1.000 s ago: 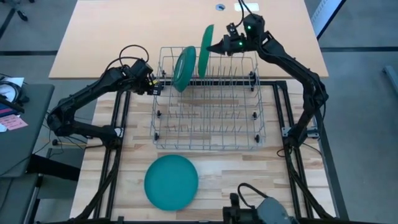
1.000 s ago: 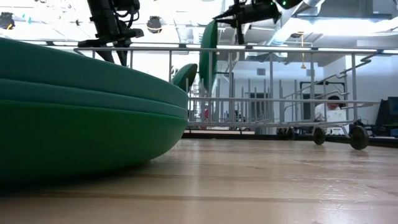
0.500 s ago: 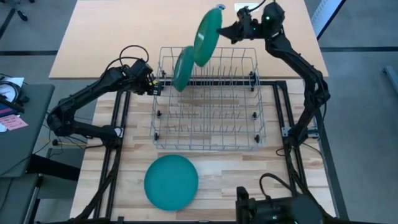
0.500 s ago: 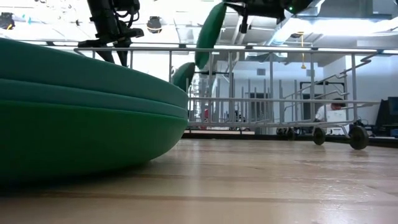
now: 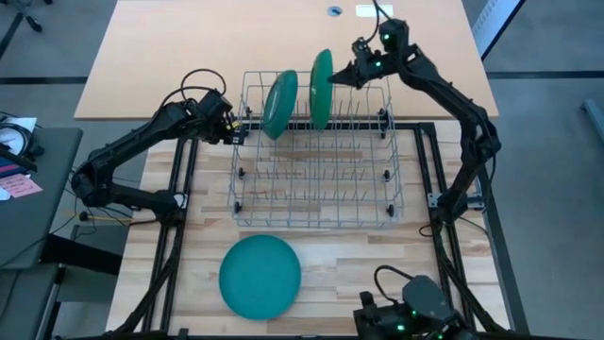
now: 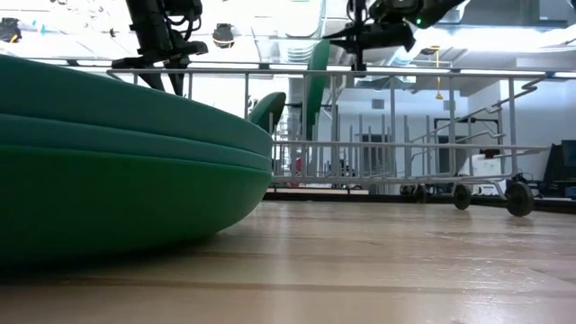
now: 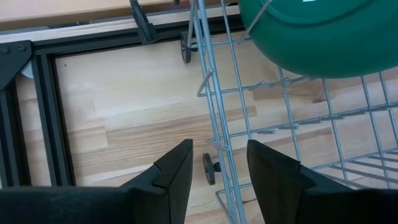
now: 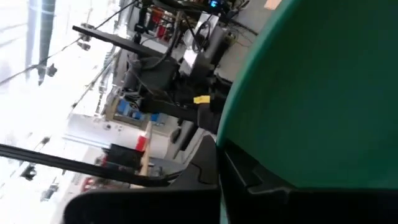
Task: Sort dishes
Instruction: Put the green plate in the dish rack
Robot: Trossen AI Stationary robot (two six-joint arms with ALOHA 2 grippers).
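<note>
A wire rack (image 5: 316, 179) stands mid-table. A dark green plate (image 5: 280, 104) stands on edge in its far left part, leaning on the tines. My right gripper (image 5: 351, 76) is shut on a second green plate (image 5: 321, 90), which stands on edge one slot to the right, its lower part down among the tines; it also shows in the low view (image 6: 315, 85). A teal plate (image 5: 260, 276) lies flat on the table near the front edge. My left gripper (image 5: 236, 127) is open and empty beside the rack's far left corner (image 7: 208, 74). My right gripper pinches the green plate's rim (image 8: 227, 137) between its two fingers, on the upper part of the plate's right side (image 5: 330, 74). The fingers come from the table's right, slanting slightly down. The plate stands nearly upright in the rack; whether its lower edge rests on the rack floor is hidden.
The rack's upright tines (image 5: 359, 104) fill its far half, and its near half (image 5: 316, 203) holds nothing. Black frame rails (image 5: 179, 189) run along both sides of the wooden table. The teal plate fills the low view's left foreground (image 6: 117, 162).
My right gripper first rose with the green plate, which tipped over toward the right above the rack. It then came down toward the rack. The plate now stands upright and lower, among the tines just right of the first plate.
</note>
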